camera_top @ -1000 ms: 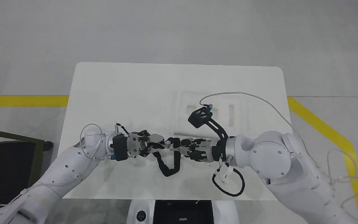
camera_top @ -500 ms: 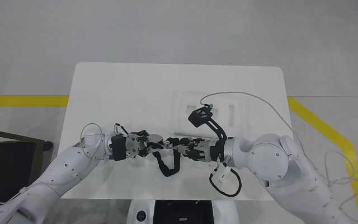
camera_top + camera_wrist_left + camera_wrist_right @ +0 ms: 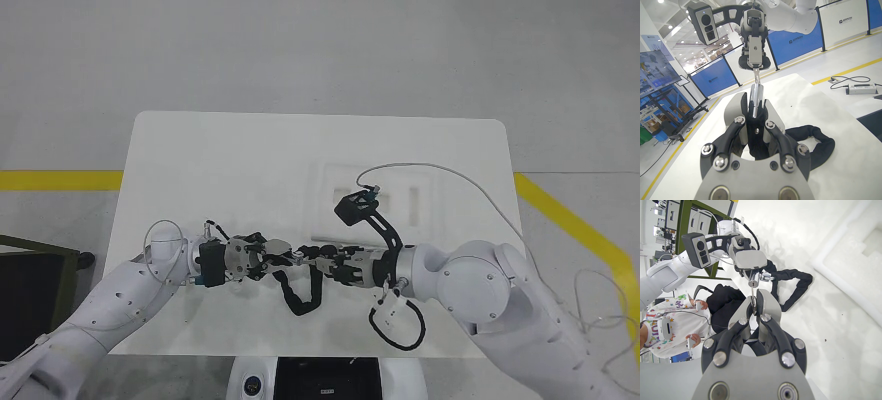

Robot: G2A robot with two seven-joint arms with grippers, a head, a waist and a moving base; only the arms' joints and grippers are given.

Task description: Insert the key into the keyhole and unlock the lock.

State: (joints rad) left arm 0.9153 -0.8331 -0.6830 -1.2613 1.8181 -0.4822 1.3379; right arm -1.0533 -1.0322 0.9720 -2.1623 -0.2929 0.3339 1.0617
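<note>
With jaws clamped, left arm point(image 3: 130, 292) and right arm point(image 3: 480, 285) meet head-on.

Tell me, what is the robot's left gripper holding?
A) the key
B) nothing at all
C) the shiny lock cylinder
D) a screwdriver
C: the left gripper is shut on the shiny lock cylinder, while the right gripper pinches the key.

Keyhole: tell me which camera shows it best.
The right wrist view: it faces the keyhole head-on, with the key right at it. The left wrist view shows the lock cylinder from behind, with its keyhole end turned away. In the top view the keyhole is too small to make out.
</note>
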